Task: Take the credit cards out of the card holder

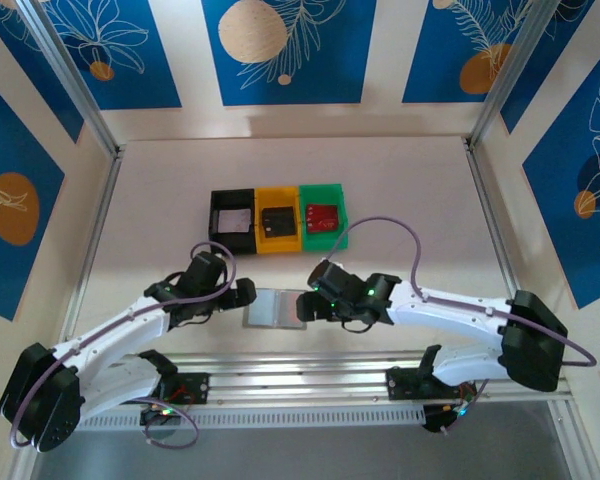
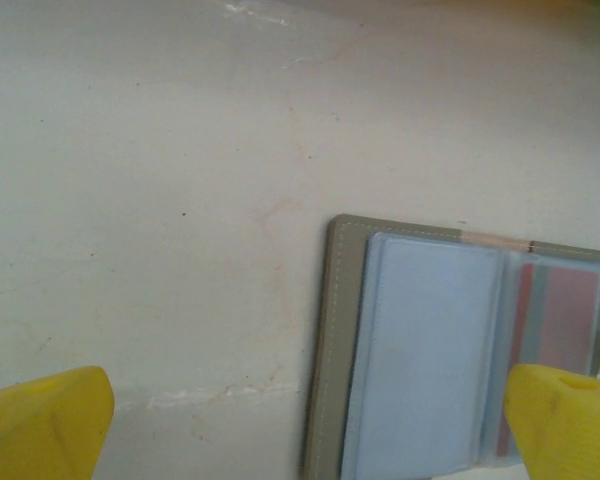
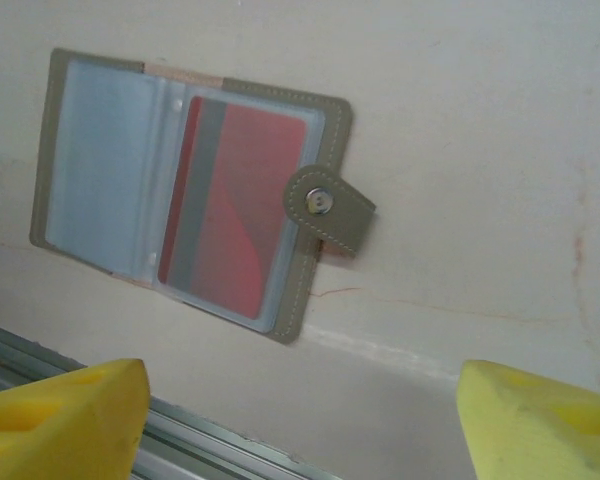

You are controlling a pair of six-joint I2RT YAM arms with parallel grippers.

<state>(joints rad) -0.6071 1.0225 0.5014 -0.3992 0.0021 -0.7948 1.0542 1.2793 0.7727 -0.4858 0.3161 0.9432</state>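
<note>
Rails (image 1: 310, 372) are edging the pale counter (image 1: 420, 200). Just beyond, the card holder (image 1: 275, 308) is lying open, panels up, long axis running left-right, snap tab (image 3: 330, 208) projecting beside the red card (image 3: 235, 210). The left gripper (image 1: 244, 291) and right gripper (image 1: 307, 305) are flanking it, both spread, empty. Farther back, three bins (image 1: 278, 195) are standing in a row; blue patterned wall panels (image 1: 280, 50) are enclosing the counter.

I count one small flat grey folding card holder (image 1: 275, 308), with one red card with a grey stripe (image 3: 242, 215) in its clear sleeves. There are three small plastic bins: one black bin (image 1: 214, 215), one yellow bin (image 1: 278, 246) and one green bin (image 1: 342, 225), each holding one flat item. There are two white robot arms, a left arm (image 1: 110, 335) and a right arm (image 1: 450, 305).
</note>
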